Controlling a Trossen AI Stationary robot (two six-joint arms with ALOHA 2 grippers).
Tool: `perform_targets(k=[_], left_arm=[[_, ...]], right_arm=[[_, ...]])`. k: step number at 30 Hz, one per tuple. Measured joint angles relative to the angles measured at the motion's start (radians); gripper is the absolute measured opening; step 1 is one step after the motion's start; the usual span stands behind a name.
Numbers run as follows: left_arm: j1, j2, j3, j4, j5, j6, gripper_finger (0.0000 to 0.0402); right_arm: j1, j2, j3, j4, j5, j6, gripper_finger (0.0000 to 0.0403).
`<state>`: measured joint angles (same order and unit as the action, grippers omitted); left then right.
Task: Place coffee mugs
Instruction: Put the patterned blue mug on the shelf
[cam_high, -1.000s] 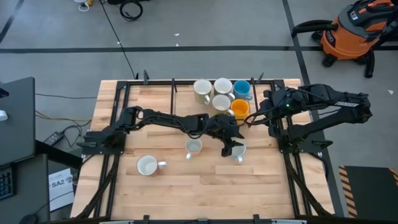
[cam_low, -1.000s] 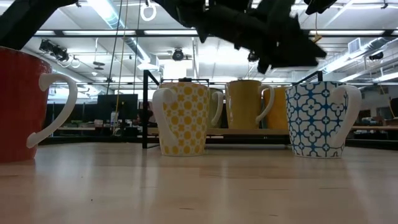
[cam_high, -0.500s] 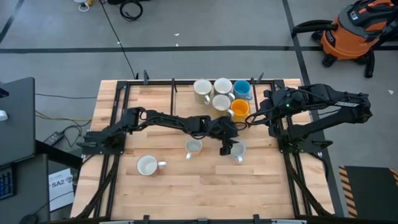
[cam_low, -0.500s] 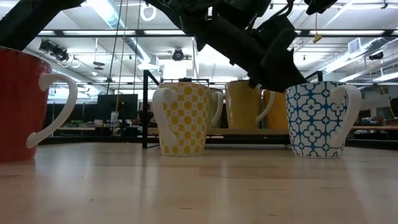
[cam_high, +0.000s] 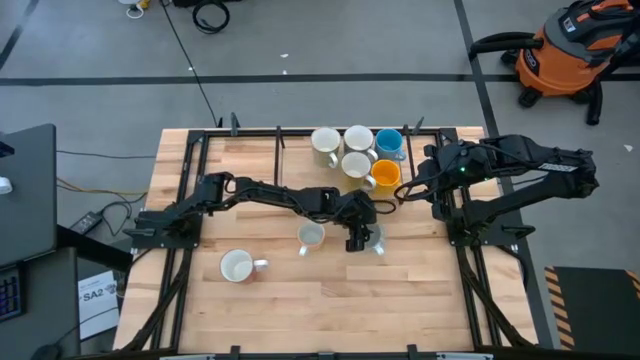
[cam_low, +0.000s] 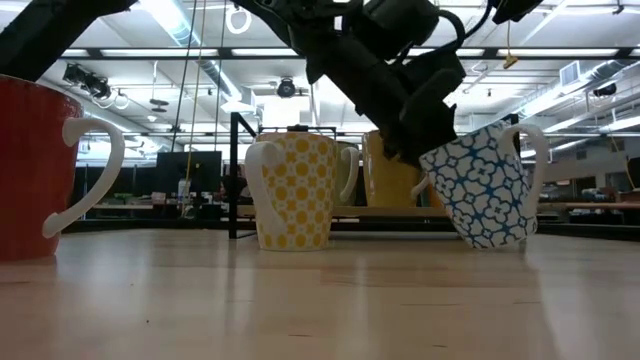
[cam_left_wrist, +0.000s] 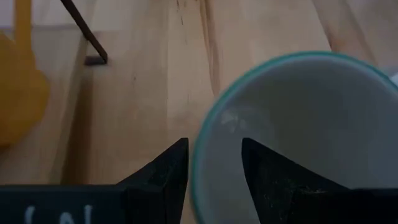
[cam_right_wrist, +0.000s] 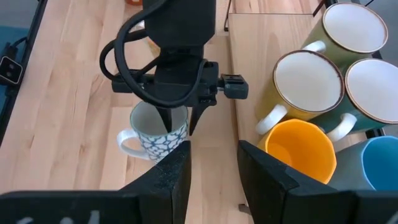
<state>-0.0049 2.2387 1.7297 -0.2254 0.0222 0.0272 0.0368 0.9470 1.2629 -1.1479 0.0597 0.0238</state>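
left gripper (cam_high: 360, 238) at frame centre, open astride rim of tilted blue-patterned mug (cam_low: 480, 190); right gripper (cam_high: 405, 192) upper right beside orange mug (cam_high: 386, 175), fingers apart.

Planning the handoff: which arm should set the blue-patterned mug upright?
Left. Its end effector already straddles the tilted blue-patterned mug's rim; the right end effector waits by the mug cluster.
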Motion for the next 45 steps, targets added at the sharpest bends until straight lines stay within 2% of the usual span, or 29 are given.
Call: perform_targets(k=[6, 16, 22, 30, 37, 45], left_arm=[[0.001, 0.000, 0.000, -0.008, -0.002, -0.016, 0.0126], [0.001, -0.017, 0.000, -0.033, 0.001, -0.016, 0.0032], [0.004, -0.094, 0.000, -0.086, -0.002, -0.016, 0.0030], [0.047, -0.263, 0.000, -0.251, 0.002, -0.016, 0.0034], [0.157, -0.415, 0.000, -0.438, 0.000, -0.015, 0.0033], [0.344, -0.537, 0.000, -0.604, -0.004, 0.005, 0.0033]], right_arm=[[0.000, 0.000, 0.000, 0.000, 0.000, 0.000, 0.0135], [0.000, 0.000, 0.000, 0.000, 0.000, 0.000, 0.0135], [0.000, 0.000, 0.000, -0.006, 0.000, 0.000, 0.0135], [0.000, 0.000, 0.000, -0.008, 0.000, 0.000, 0.0135], [0.000, 0.000, 0.000, -0.008, 0.000, 0.000, 0.0135], [0.000, 0.000, 0.000, -0.007, 0.000, 0.000, 0.0135]])
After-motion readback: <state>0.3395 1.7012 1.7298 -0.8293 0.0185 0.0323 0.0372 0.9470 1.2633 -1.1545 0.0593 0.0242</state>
